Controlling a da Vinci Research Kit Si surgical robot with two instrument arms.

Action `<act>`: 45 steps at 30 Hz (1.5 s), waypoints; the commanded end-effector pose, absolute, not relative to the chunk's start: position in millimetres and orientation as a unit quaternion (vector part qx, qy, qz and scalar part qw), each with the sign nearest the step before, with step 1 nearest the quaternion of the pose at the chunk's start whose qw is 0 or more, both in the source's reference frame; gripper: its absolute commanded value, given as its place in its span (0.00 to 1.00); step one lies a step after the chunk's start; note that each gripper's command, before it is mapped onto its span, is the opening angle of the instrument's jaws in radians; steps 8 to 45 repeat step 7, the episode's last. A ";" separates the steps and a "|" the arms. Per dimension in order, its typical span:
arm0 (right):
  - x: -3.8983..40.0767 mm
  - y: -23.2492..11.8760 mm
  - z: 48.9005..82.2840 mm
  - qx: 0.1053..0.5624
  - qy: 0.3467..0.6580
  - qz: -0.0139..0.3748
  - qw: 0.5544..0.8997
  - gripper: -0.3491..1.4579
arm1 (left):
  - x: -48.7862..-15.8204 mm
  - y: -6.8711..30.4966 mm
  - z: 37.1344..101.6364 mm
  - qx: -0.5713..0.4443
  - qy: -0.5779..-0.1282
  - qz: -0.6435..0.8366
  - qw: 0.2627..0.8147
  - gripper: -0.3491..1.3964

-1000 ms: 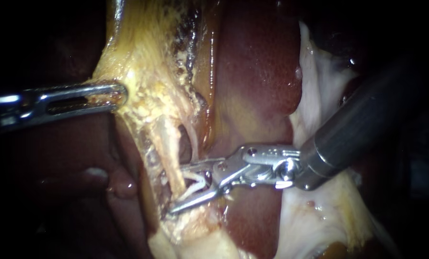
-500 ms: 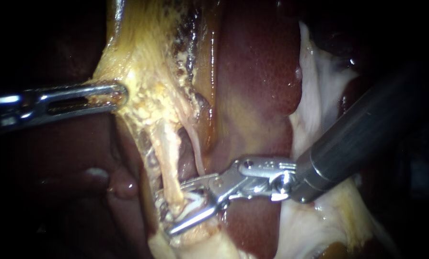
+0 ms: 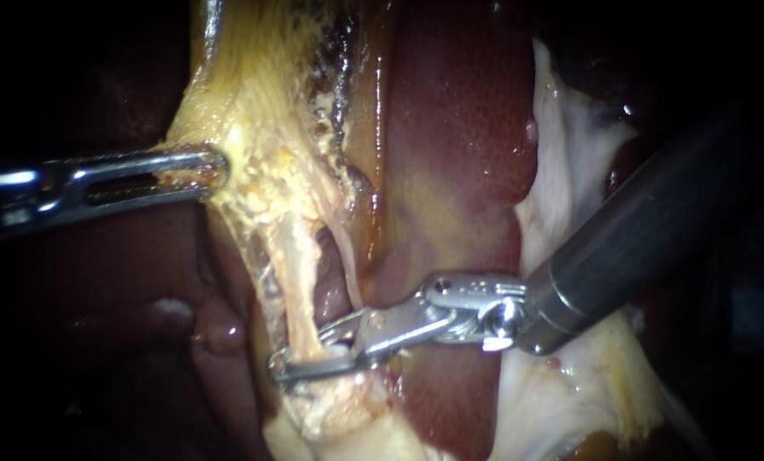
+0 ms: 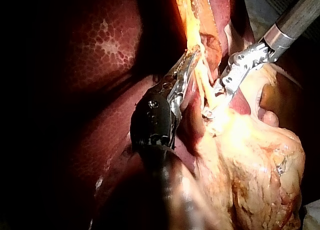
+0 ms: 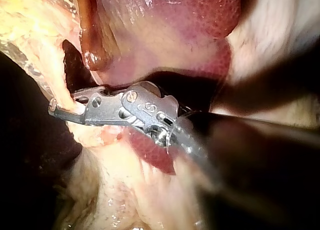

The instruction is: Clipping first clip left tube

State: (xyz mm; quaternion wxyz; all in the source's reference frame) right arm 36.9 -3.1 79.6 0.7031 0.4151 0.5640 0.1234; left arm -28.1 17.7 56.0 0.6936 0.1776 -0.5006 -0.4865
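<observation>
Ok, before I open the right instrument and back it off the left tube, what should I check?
1. Jaws of the right instrument closed across the left tube: ok, they squeeze it from both sides.
2. Jaw tips past the tube's far edge: ok, the tips show beyond it.
3. Seating of the clip on the tube: cannot tell, it is hidden between the jaws.
4. Thinner right tube clear of the jaws: cannot tell, it runs down to their base.
5. Traction: ok, the left instrument has its jaws shut on the yellow tissue, which looks taut.
</observation>
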 end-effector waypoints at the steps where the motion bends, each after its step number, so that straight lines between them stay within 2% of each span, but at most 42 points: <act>1: 36.9 -3.1 79.5 0.415 0.564 0.123 0.703 0.00 | -28.1 17.7 56.0 0.178 -0.501 -0.486 0.694 0.00; 45: 36.8 -3.3 79.5 0.419 0.562 0.126 0.702 0.00 | -28.1 17.7 56.0 0.178 -0.501 -0.486 0.694 0.00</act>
